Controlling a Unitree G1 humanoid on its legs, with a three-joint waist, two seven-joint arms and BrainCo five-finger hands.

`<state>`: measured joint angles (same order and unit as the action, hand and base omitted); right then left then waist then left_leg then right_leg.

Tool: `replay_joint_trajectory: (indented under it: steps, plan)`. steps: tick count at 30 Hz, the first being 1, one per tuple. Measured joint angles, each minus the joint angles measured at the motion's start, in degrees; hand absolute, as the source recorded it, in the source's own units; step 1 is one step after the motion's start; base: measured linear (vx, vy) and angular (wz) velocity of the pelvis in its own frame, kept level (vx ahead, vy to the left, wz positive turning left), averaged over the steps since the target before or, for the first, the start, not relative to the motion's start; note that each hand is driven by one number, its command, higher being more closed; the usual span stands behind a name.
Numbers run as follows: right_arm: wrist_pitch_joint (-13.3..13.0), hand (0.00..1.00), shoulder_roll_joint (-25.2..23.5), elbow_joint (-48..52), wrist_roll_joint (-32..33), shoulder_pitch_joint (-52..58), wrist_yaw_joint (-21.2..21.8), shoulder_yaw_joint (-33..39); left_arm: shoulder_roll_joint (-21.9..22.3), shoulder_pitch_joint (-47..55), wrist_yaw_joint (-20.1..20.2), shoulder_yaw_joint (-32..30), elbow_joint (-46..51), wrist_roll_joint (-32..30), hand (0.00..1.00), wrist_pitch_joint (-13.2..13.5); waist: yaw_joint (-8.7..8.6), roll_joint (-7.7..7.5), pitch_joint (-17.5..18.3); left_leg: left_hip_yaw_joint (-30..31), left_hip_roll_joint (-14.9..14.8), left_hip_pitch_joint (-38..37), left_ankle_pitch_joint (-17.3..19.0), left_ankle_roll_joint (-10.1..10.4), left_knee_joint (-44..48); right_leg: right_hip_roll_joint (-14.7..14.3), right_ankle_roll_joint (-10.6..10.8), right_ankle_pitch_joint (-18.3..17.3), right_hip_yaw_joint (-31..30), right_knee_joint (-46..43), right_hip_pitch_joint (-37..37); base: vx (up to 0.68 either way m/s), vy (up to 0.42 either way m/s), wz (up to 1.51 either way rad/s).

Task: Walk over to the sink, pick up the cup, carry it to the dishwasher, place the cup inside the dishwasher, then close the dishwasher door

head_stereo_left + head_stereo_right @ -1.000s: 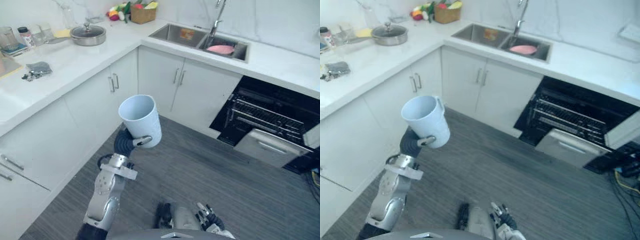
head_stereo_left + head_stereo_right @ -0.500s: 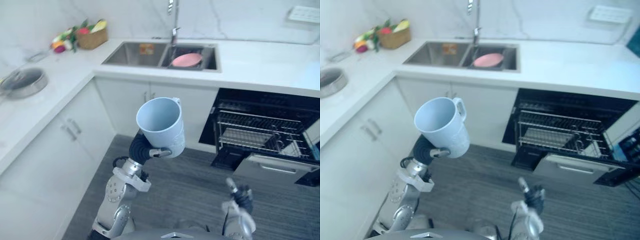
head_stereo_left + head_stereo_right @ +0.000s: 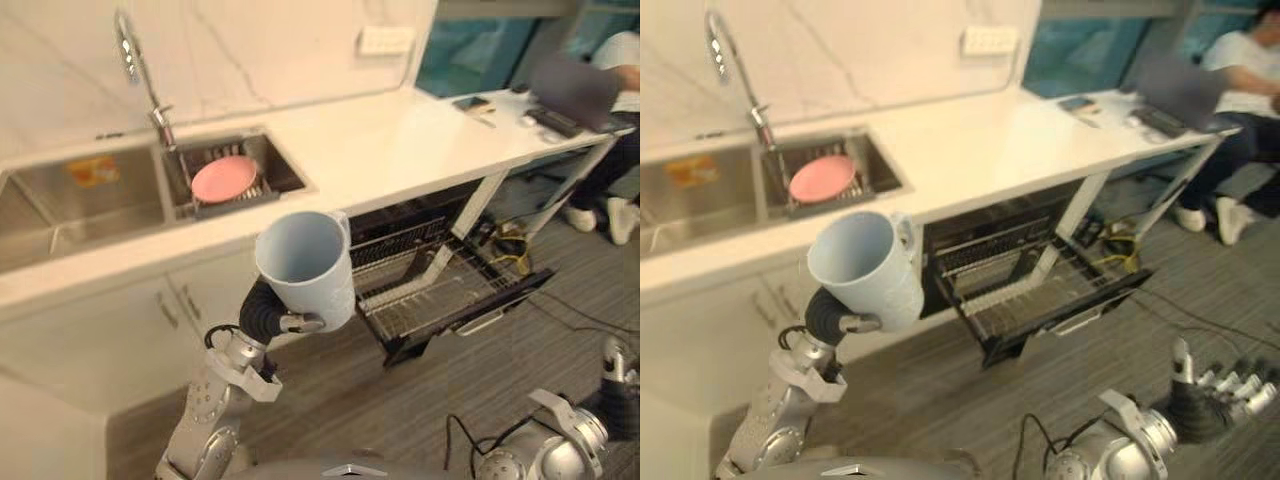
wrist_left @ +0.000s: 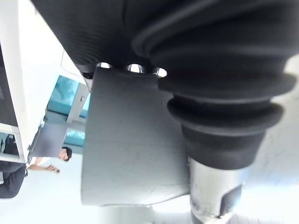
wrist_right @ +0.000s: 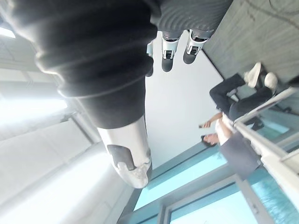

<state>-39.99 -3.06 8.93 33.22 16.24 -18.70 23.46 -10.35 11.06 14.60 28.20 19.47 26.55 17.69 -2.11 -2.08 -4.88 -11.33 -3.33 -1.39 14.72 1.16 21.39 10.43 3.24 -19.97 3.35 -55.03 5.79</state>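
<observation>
Held up in the left hand (image 3: 270, 312): a pale blue cup (image 3: 305, 265), nearly upright, mouth turned toward the head camera, bare inside showing. Thumb hooked across the lower wall, dark wrist cover tucked behind the base, fingers curled round the far side in a firm grip. Seen from the head, in front of the counter (image 3: 400, 140) edge, between sink (image 3: 60, 200) and dishwasher (image 3: 420, 235).

In the sink's right basin, a pink plate (image 3: 222, 181) lying on a wire insert, just below the tap (image 3: 140, 70). Dishwasher open under the counter, wire rack (image 3: 440, 285) pulled out.

Low at the right in the right eye view, the right hand (image 3: 1200, 400), fingers straight and spread, holding nothing, well apart from the cup. From the left wrist, the cup's grey side pressed close against the palm. In both wrist views, a seated person (image 3: 1245, 55) at the counter's far end.
</observation>
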Motion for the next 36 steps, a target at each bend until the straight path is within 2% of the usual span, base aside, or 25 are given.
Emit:
replay_joint_trajectory:
  steps: [1,2,3,4,5,6,7,9,10,11,13,14,16,17,19,20,22,23,24,25,27,29,31,35,36]
  plan:
    - [1.8,0.00,0.2,2.0,-0.3,-0.3,0.8,-2.8,0.0,0.0,-0.1,1.3,-0.2,-0.7,1.00,-0.4,-0.34,1.75,0.6,-1.2,-1.7,-2.3,-0.2,0.4,-2.6,0.1,-0.4,-1.1,5.5,6.1,1.6,0.31,0.088,-0.50]
    - [4.3,0.00,0.3,3.3,-2.4,-0.8,0.9,-6.1,0.1,0.1,-0.1,1.4,-0.5,-1.6,1.00,-0.7,-0.36,2.26,1.2,-2.6,-2.5,-4.1,-0.4,1.0,-4.5,0.7,-1.2,0.4,9.8,15.3,2.6,0.29,0.040,-0.53]
    - [5.7,0.00,0.4,3.6,-2.9,-1.3,1.3,-7.8,0.0,0.1,-0.1,1.2,-0.6,-2.0,1.00,-0.9,-0.34,1.80,1.2,-3.3,-2.3,-5.4,-0.4,1.4,-4.8,1.2,-2.1,3.8,11.9,21.4,2.7,0.34,-0.012,-0.65]
    - [8.4,0.00,1.1,3.0,-3.3,-2.8,3.4,-9.8,-0.1,-0.2,-0.5,0.4,-2.1,-2.1,1.00,-1.2,-0.36,0.78,1.1,-4.5,-2.3,-6.6,0.5,2.8,-4.6,0.6,-2.3,11.4,14.5,29.1,1.8,0.34,-0.032,-0.66]
    - [10.5,0.00,2.1,1.0,-3.2,-4.2,5.1,-10.3,1.0,-0.2,-1.5,-0.3,-5.1,-2.9,1.00,-2.1,-0.41,3.51,1.5,-5.1,-5.0,-7.0,0.3,3.1,-4.6,-2.6,-4.7,14.7,15.2,33.0,0.1,0.30,-0.029,-0.72]
    - [11.5,0.00,2.7,0.5,-3.0,-4.7,6.0,-10.7,1.4,0.0,-2.1,-1.0,-5.9,-3.5,1.00,-2.5,-0.12,4.40,1.7,-6.1,-5.8,-7.3,0.0,3.4,-5.0,-3.9,-5.5,16.3,15.0,34.6,0.0,0.22,0.003,-0.83]
    - [13.3,0.00,3.7,0.2,-1.4,-5.9,8.8,-11.5,1.4,0.2,-3.3,-2.2,-6.2,-4.1,1.00,-2.6,0.38,5.31,1.4,-7.7,-6.3,-8.4,-0.1,3.2,-6.7,-5.2,-5.7,17.5,14.3,35.9,0.4,0.16,0.016,-1.00]
    - [16.2,0.00,4.8,-0.1,-0.9,-7.8,13.2,-12.2,1.2,-1.2,-4.7,-4.8,-7.1,-4.4,1.00,-2.6,0.18,6.32,0.9,-9.5,-6.2,-10.1,0.3,3.9,-10.3,-6.5,-5.5,17.7,12.7,37.2,1.5,0.10,0.043,-0.81]
    - [18.0,0.00,4.9,-0.1,-0.9,-7.9,15.4,-12.3,1.1,-2.1,-5.1,-5.6,-7.4,-4.4,1.00,-2.6,-0.07,5.99,0.5,-9.5,-5.8,-10.4,0.3,3.9,-11.0,-6.8,-4.7,18.1,11.9,38.7,1.1,0.03,0.055,-0.37]
    - [19.3,0.00,5.5,-0.1,-1.3,-7.9,16.4,-12.8,1.0,-3.0,-5.5,-5.7,-7.5,-4.5,1.00,-2.5,0.02,5.25,0.0,-9.5,-5.6,-10.6,0.4,3.8,-10.8,-7.0,-3.3,18.5,11.4,41.2,0.0,0.01,0.045,-0.23]
    - [21.6,0.00,7.4,0.5,-1.7,-8.2,17.9,-14.1,0.8,-4.2,-5.9,-5.6,-8.4,-5.1,1.00,-2.0,0.18,4.11,-0.8,-9.7,-6.0,-10.6,0.8,3.8,-10.5,-7.9,-1.6,20.5,11.4,45.8,-2.1,-0.05,0.015,-0.10]
    - [22.5,0.00,7.9,1.1,-1.7,-8.3,18.4,-14.4,0.8,-4.3,-6.2,-5.6,-8.9,-5.6,1.00,-1.8,0.22,3.79,-0.9,-9.9,-6.2,-10.5,0.8,3.9,-10.5,-8.1,-1.6,21.0,11.4,47.2,-2.5,-0.07,0.017,-0.13]
    - [25.1,0.00,9.5,1.9,-0.6,-11.1,21.2,-14.6,0.6,-3.2,-8.6,-5.9,-9.1,-6.7,1.00,-1.6,0.92,4.11,-1.3,-11.9,-7.9,-10.8,1.9,5.0,-8.6,-9.3,-1.8,21.0,11.8,50.3,-4.1,-0.03,0.000,-0.36]
    - [25.6,0.00,10.0,1.8,0.0,-11.9,21.8,-14.9,0.6,-3.0,-9.4,-6.4,-9.1,-7.2,1.00,-1.3,1.40,3.71,-1.4,-12.1,-8.3,-10.0,2.3,5.1,-5.8,-9.4,-1.9,21.2,11.6,50.4,-4.1,-0.01,-0.037,-0.39]
    - [26.9,0.00,13.1,3.0,1.3,-13.5,25.3,-16.2,1.1,-2.7,-13.3,-8.3,-9.4,-11.3,1.00,-0.7,1.63,2.32,-1.3,-7.2,-10.2,-0.8,2.4,3.8,11.4,-9.1,-3.0,22.3,10.4,52.4,-5.0,0.00,-0.058,-0.25]
    - [27.3,0.00,13.9,3.9,1.3,-13.7,26.2,-16.3,1.4,-2.3,-14.2,-8.6,-9.3,-12.2,1.00,-0.3,2.16,2.76,-1.2,-5.7,-9.9,0.3,2.7,4.1,11.0,-9.0,-2.9,22.5,9.7,52.9,-4.6,0.02,0.009,-0.34]
    - [27.6,0.00,15.4,5.8,1.7,-13.8,28.8,-16.4,2.8,-1.8,-17.1,-8.7,-9.2,-16.1,1.00,0.7,1.80,5.04,-1.1,-2.9,-7.3,1.3,2.5,4.3,-1.8,-7.7,-2.2,24.1,8.8,55.2,-4.4,0.04,0.100,-0.25]
    - [27.8,0.00,15.3,5.7,2.1,-13.7,29.0,-16.4,3.0,-1.8,-17.6,-8.9,-9.3,-16.9,1.00,1.0,1.67,5.20,-1.1,-2.6,-6.3,1.3,0.5,4.0,-4.7,-7.1,-1.8,24.4,8.4,55.6,-4.4,0.07,0.125,-0.18]
    - [28.1,0.00,15.2,5.8,2.4,-13.2,29.5,-16.4,3.7,-1.7,-18.7,-9.4,-9.2,-18.6,1.00,1.2,1.66,5.51,-0.8,-2.8,-4.6,-0.3,-3.8,3.3,-8.9,-6.4,-1.2,25.5,8.0,56.3,-4.6,0.12,0.121,-0.09]
    - [28.6,0.00,15.0,6.1,2.4,-12.3,30.6,-16.6,4.3,-3.1,-20.9,-10.2,-9.1,-22.0,1.00,1.2,0.65,5.45,-0.6,-3.0,-2.6,-1.6,-5.5,2.3,-12.0,-5.2,0.3,27.3,8.1,58.2,-5.2,0.11,0.122,-0.03]
    - [29.2,0.00,15.0,6.0,2.4,-12.4,30.8,-16.7,4.1,-5.8,-23.6,-10.7,-9.2,-25.2,1.00,1.2,0.77,5.13,-0.9,-3.1,-1.8,-1.3,-5.5,2.2,-12.0,-4.6,0.5,28.5,7.9,59.7,-5.3,0.04,0.095,-0.03]
    - [30.3,0.00,15.0,6.1,2.8,-13.6,31.5,-18.2,3.6,-9.0,-29.2,-12.4,-9.2,-31.2,1.00,1.0,1.05,3.50,-1.4,-3.4,-1.3,-1.8,-5.2,1.7,-12.4,-4.5,0.5,28.6,6.7,59.7,-5.0,-0.01,0.065,-0.19]
    - [31.1,0.00,14.6,6.8,3.2,-14.2,33.0,-19.5,3.4,-10.6,-34.0,-13.1,-9.1,-35.7,1.00,0.7,1.04,2.69,-1.3,-4.0,-1.1,-1.8,-5.0,1.4,-12.5,-4.4,0.7,28.8,6.5,59.7,-4.7,-0.02,0.031,-0.15]
    - [33.7,0.00,12.6,8.7,6.2,-14.0,35.6,-25.0,3.8,-13.0,-42.2,-13.5,-8.9,-45.4,1.00,-0.6,0.68,2.60,-1.3,-4.3,-0.5,-1.8,-4.7,0.9,-12.4,-4.0,1.1,29.0,6.2,59.7,-4.5,-0.03,0.028,-0.05]
    - [34.1,0.00,12.1,8.7,6.6,-13.9,36.0,-25.8,3.9,-13.4,-43.0,-13.4,-8.9,-46.7,1.00,-0.9,0.68,2.61,-1.3,-4.3,-0.4,-1.8,-4.7,0.8,-12.4,-3.9,1.1,29.0,6.2,59.7,-4.5,-0.04,0.018,0.00]
